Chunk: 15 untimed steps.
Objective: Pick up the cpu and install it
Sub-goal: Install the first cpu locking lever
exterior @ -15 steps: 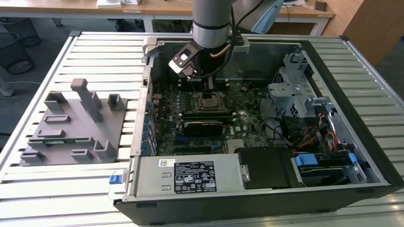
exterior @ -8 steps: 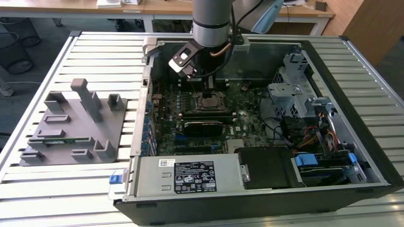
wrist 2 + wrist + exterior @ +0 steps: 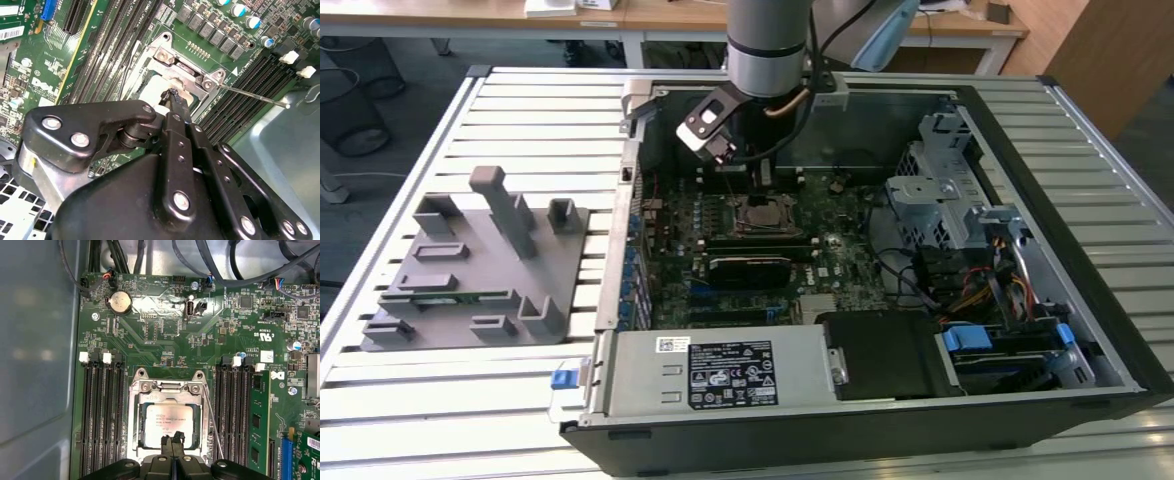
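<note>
The cpu (image 3: 167, 421), a flat square chip with a silver-grey top, lies flat inside the open metal socket frame (image 3: 134, 410) on the green motherboard. It also shows in the exterior view (image 3: 761, 215) and as a pale patch in the second wrist view (image 3: 149, 94). My gripper (image 3: 172, 441) hangs just over the chip's near edge, its two black fingertips pressed together with nothing between them. The same closed tips (image 3: 172, 96) point down at the socket. In the exterior view the gripper (image 3: 744, 170) sits low inside the open computer case. The socket's thin lever (image 3: 212, 425) stands free beside the frame.
Black memory slots (image 3: 100, 415) flank the socket, with a green memory stick (image 3: 257, 425) on one side. A grey fixture tray (image 3: 467, 270) lies at the exterior view's left. The power supply (image 3: 720, 372) and drive cage (image 3: 947, 200) crowd the case. Cables (image 3: 225, 260) run past the board.
</note>
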Motion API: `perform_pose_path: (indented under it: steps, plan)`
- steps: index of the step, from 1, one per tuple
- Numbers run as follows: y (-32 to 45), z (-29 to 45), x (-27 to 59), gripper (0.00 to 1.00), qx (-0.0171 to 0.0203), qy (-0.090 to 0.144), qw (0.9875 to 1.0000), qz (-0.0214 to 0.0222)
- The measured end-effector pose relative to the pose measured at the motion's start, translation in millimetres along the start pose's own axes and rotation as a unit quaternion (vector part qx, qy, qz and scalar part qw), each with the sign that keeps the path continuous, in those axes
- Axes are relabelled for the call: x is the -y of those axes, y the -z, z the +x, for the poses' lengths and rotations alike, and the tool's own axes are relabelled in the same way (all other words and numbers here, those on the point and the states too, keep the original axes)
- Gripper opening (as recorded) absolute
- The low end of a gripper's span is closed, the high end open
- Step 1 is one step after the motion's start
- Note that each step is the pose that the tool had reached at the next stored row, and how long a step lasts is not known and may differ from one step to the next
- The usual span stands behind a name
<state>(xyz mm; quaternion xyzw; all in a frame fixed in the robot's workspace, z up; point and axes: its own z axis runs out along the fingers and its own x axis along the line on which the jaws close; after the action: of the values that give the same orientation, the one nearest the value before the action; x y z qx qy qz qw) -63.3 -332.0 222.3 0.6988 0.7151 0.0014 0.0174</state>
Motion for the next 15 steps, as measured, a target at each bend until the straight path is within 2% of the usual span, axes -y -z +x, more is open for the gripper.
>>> perform_pose_path:
  steps: [15]
  plan:
    - [5.1, -0.1, -0.1, 0.11, 0.0000, 0.000, 1.0000, 0.0000]
